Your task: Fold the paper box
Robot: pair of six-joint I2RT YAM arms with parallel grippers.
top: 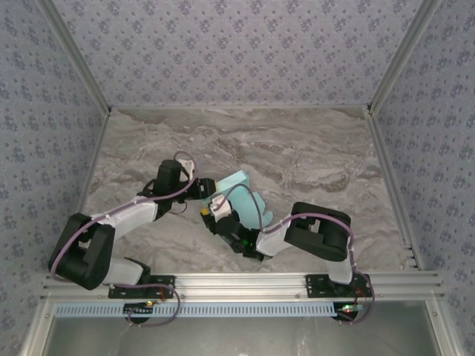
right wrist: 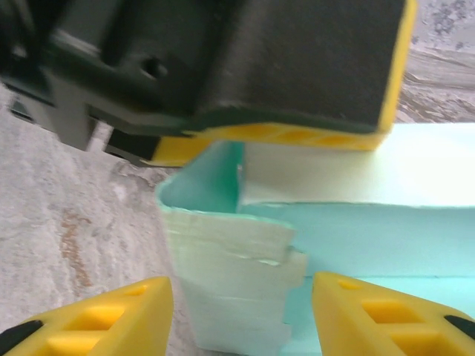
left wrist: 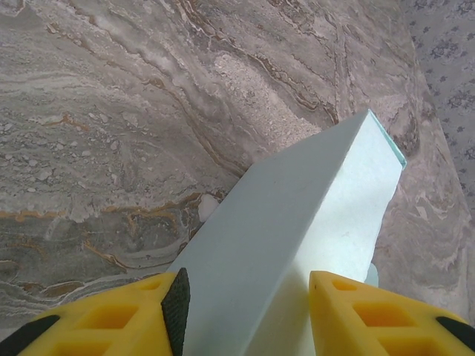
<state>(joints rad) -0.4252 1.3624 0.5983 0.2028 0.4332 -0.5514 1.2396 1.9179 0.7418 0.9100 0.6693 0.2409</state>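
Two end effectors meet at the paper box [top: 245,194], which lies near the middle of the grey marble-patterned surface [top: 319,148], slightly toward the near edge.

Left end effector [left wrist: 249,285]: closed part-way on a raised, folded section of the box, with both yellow fingers [left wrist: 356,311] against its sides.

Right end effector [right wrist: 241,300]: jaws standing wide, holding nothing. A creased, pale end flap of the box sits between its fingers with a gap on either side.

Obstruction: in the right wrist view the dark body of the left end effector crowds in directly above that flap, one yellow finger lying along the top of a pale panel.

Box condition: partly formed. Upright walls enclose a corner pocket, darker turquoise inside.

Surroundings: patterned walls [top: 237,44] on three sides, an aluminium rail [top: 245,282] along the near edge, and lilac cables [top: 184,157] trailing from each end effector.
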